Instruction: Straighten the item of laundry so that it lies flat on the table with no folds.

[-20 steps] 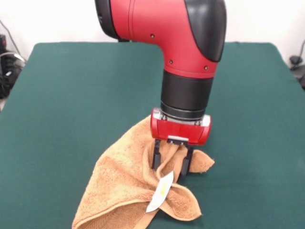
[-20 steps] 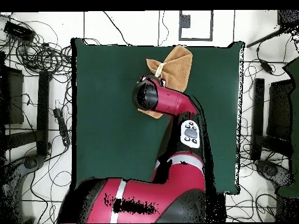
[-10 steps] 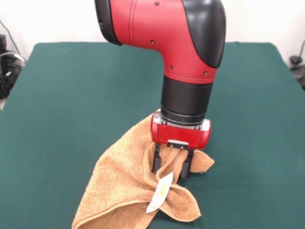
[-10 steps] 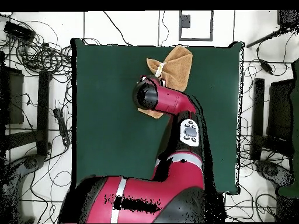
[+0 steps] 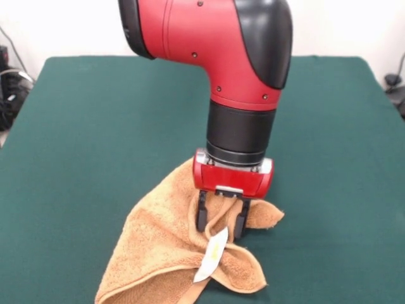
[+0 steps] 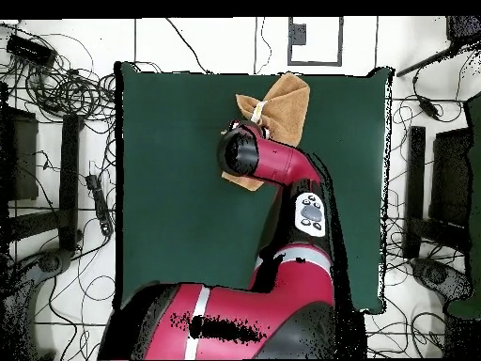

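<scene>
The towel [image 5: 177, 253] lies crumpled on the green worktop [image 5: 82, 139], close to the worktop's edge at the bottom of the front view and a little left of its middle; one corner runs out of the picture there; in the overhead view the towel [image 6: 282, 108] sits against the top edge of the worktop [image 6: 169, 188], right of centre. It is folded over itself in several flaps; one flap reaches out to the right, another bunches at the bottom right, and a white tag [image 5: 212, 254] with yellow print hangs over the fold between them.

The arm [image 5: 240, 82] stands upright over the towel, and its jaws [image 5: 219, 218] point down at a slight tilt with a ridge of the cloth rising between the two dark fingers [image 5: 202, 215]; they stand wide apart around that ridge, and do not press it tight.

The rest of the worktop is bare green cloth, with wide room to the left, the right and toward the opposite edge; only the near edge beside the towel is tight. Off the worktop, cables [image 6: 66, 85] and dark stands [image 6: 70, 169] crowd the floor on both sides.
</scene>
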### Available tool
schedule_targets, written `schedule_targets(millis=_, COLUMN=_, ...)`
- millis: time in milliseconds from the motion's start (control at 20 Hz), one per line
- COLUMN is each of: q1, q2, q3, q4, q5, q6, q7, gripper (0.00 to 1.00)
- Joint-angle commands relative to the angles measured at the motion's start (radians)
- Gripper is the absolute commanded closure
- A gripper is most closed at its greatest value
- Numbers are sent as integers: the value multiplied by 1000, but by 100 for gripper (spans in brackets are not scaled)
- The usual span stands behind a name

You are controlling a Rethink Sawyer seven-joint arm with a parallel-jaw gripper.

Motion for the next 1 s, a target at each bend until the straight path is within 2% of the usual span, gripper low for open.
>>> schedule_targets(millis=50, q1=-27, q2=-14, q3=110, q4=90, q5=-39, q6=55, q7=92, gripper=0)
schedule_targets(millis=300, q1=-45, q2=-59, q3=114, q4=111, q5=-48, q6=100, q7=68, gripper=0)
schedule_targets(millis=550, q1=-48, q2=-57, q3=112, q4=91, q5=-47, q6=120, q7=62, gripper=0)
schedule_targets(millis=1000, q1=-37, q2=-90, q3=109, q4=118, q5=-42, q6=136, q7=75, gripper=0)
